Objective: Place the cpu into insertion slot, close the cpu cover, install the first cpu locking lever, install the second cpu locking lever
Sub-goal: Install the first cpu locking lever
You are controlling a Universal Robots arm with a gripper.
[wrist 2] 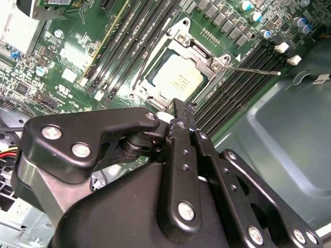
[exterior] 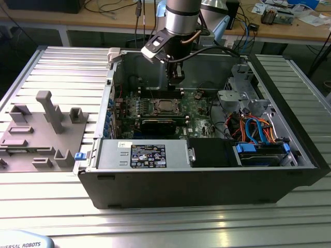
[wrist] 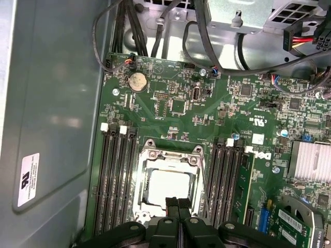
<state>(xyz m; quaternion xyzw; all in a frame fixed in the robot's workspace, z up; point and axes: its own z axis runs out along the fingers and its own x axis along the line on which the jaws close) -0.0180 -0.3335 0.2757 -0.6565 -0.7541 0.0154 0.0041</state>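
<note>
— Just beside the insertion slot (wrist: 140, 186), my gripper (wrist: 176, 202) hangs pinched together, empty.
— The cpu (wrist: 168, 183)?
— Seated under the cpu cover (wrist: 169, 156). The second wrist view adds a thin lever (wrist 2: 253, 70) sticking out.

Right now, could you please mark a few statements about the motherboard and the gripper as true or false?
1. The cpu sits in the insertion slot. True.
2. The cpu cover stands upright. False: it lies flat, framing the chip.
3. The fingers grip the cpu. False: they are pressed together above it, holding nothing.
4. Long black memory slots flank the socket on both sides. True.
</note>
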